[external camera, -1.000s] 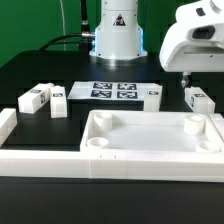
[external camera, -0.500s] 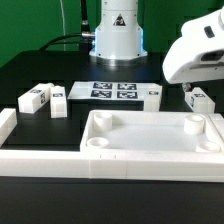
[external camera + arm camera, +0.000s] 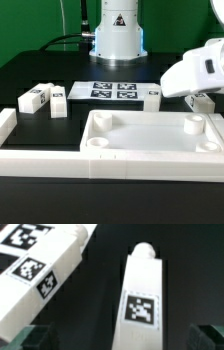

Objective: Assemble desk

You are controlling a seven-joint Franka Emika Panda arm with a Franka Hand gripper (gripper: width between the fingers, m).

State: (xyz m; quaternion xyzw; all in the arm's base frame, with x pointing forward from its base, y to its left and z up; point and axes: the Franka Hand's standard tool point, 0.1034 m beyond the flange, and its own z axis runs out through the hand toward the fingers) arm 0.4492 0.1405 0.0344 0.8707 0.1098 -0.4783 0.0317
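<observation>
While our gripper [image 3: 118,339] hangs with its jaws spread wide, we see one tag-marked desk leg [image 3: 143,297] lying between the fingertips [image 3: 28,339] and a second leg [image 3: 40,274] just beside it. The desk top [image 3: 150,155] lies nearby, rim upward.

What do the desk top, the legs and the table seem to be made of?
Desk top: probably moulded white plastic, smooth, faintly glossy, judging by soft highlights on its rounded rim. Legs: the same white plastic look, with black printed tags. Table: dark and matte; its material is unclear.
</observation>
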